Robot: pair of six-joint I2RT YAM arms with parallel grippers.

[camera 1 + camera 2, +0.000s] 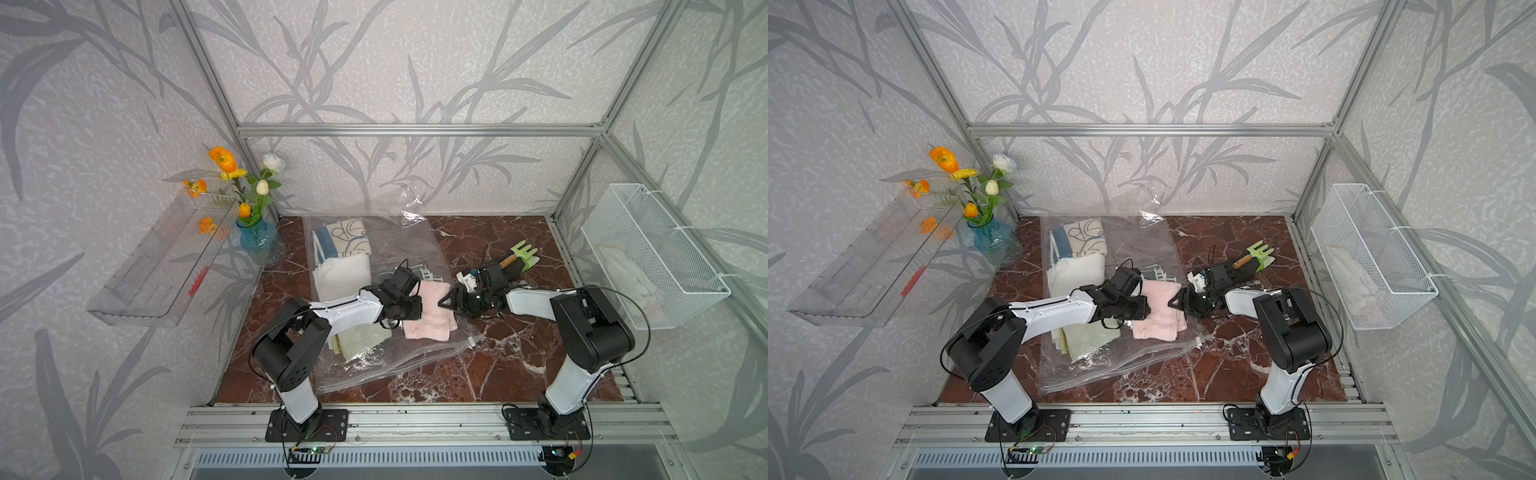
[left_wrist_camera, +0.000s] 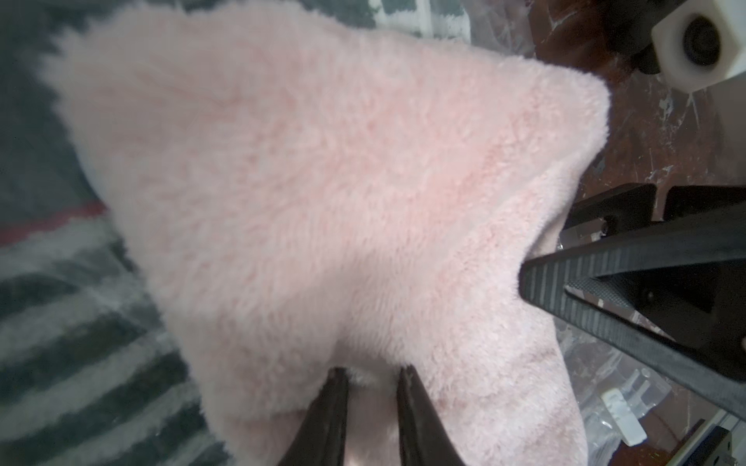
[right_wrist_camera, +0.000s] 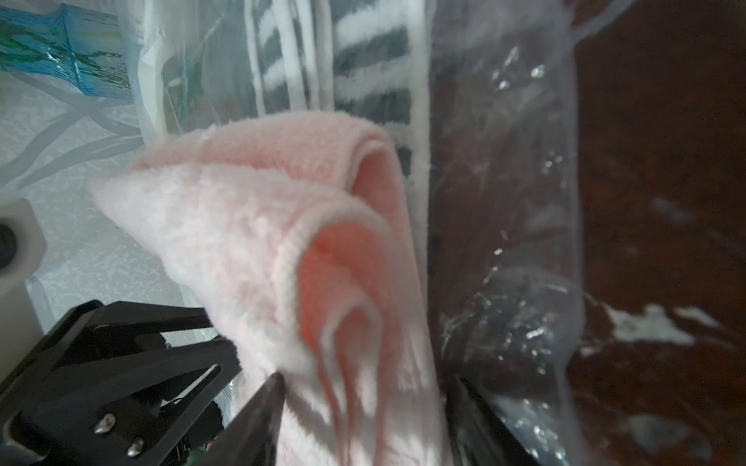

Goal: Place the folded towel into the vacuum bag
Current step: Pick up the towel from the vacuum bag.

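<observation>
Pink towel (image 2: 323,181): fluffy matt pile cloth. Vacuum bag (image 1: 361,365): clear, glossy, crinkled plastic film. Tabletop (image 1: 519,361): polished red-brown stone look (white veins). Basket (image 1: 673,249), 3 o'clock: white wire mesh.

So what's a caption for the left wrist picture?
Left gripper pinches one edge of the fluffy pink towel.

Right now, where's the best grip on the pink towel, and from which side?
Probably the two opposite side edges, one hand from each side, coming in low. The pink towel is folded in soft stacked layers; its broad top offers nothing to pinch, the edges do. The left hand is closed on its edge; the right hand is still closing.
</observation>
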